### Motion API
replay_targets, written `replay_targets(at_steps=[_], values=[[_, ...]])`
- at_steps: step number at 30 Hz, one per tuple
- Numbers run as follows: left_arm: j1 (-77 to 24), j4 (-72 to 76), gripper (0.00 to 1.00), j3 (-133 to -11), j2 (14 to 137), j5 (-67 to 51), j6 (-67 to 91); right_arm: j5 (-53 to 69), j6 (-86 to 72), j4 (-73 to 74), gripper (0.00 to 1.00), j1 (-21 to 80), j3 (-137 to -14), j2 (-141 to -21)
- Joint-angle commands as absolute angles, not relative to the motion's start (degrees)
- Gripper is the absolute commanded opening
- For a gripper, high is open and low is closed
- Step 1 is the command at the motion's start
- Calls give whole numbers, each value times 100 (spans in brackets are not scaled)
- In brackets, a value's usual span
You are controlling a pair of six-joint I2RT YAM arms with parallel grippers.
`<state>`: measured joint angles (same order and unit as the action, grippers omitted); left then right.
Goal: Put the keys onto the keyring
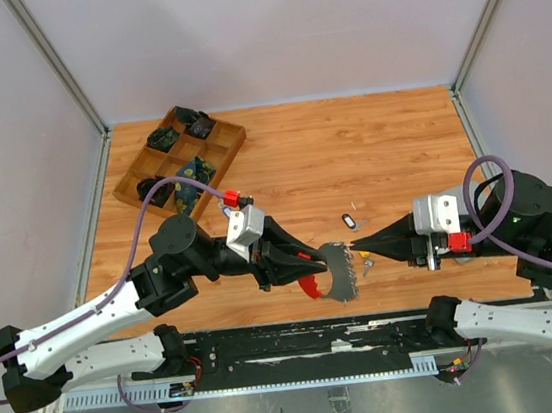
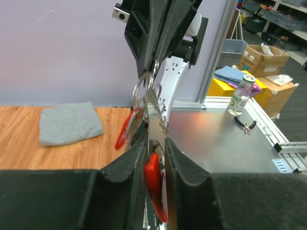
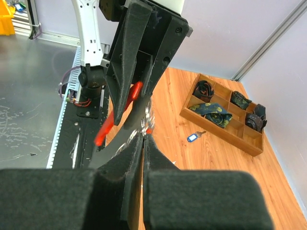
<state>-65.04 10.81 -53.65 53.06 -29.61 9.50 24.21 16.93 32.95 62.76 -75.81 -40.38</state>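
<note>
Wooden table (image 1: 370, 155); keyring (image 1: 337, 271) lengthwise near-to-far

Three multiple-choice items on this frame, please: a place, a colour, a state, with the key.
1. On the table, the wooden tray sits: A) far left; B) near right; C) dead centre.
2. The curved plastic part of the keyring is: A) blue; B) red; C) green.
3. The left pincer is: A) open, empty; B) shut on the keyring; C) out of view.
Key: 1A, the top view shows it at the far-left corner; 2B, it shows red in every view; 3B, it clamps the red plastic part.
</note>
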Motion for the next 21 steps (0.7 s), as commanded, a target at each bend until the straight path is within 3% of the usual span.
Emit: replay_targets(at_steps=[1, 5, 21], values=[[-6526, 1257, 28, -5379, 5294, -2847, 967, 2283, 1519, 3507, 1, 6337, -7938, -4122], [-6521, 1109, 38, -5379, 5220, -2648, 896, 1977, 1496, 4143, 0, 6337, -8319, -4341], [-6523, 220, 57, -5670, 4983, -1267, 398, -121, 482, 7384, 1, 6325, -9981, -6460]])
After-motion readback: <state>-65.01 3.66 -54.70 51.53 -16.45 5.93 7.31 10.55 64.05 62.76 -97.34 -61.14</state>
